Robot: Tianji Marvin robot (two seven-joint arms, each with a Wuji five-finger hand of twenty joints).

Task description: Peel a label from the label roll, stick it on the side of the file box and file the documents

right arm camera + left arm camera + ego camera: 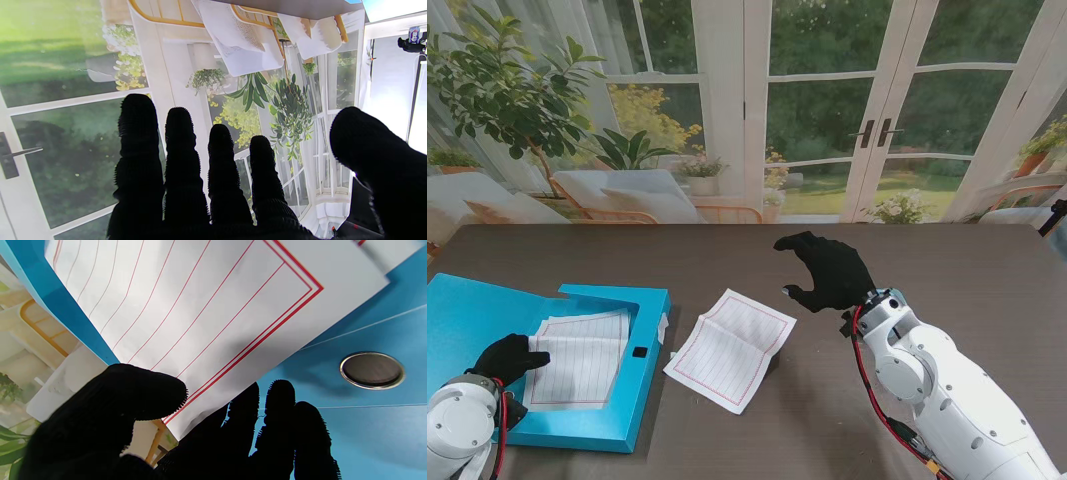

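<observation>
Nearest me, at the left of the dark worktop, the blue file box lies open and flat, its lid spread out to the left. The left hand rests on the box's near left part, black-gloved, with its thumb over the corner of a ruled sheet and the other fingers under or beside that corner; I cannot tell for sure whether or how firmly it is held. That sheet, white with red lines and a red double border, lies inside the box, and in the left wrist view a round metal-rimmed hole shows in the blue wall just beside it. A small pale label sits on the box's right side wall, near the far corner. To the right of the box, apart from it, a second ruled sheet lies creased and tilted on the worktop. Farther right of the box and well clear of both sheets, the right hand hangs above the worktop, its fingers spread and lightly curled, thumb apart, holding nothing. Beyond the far edge stands a backdrop of glass doors and garden plants. I cannot make out a label roll anywhere.
</observation>
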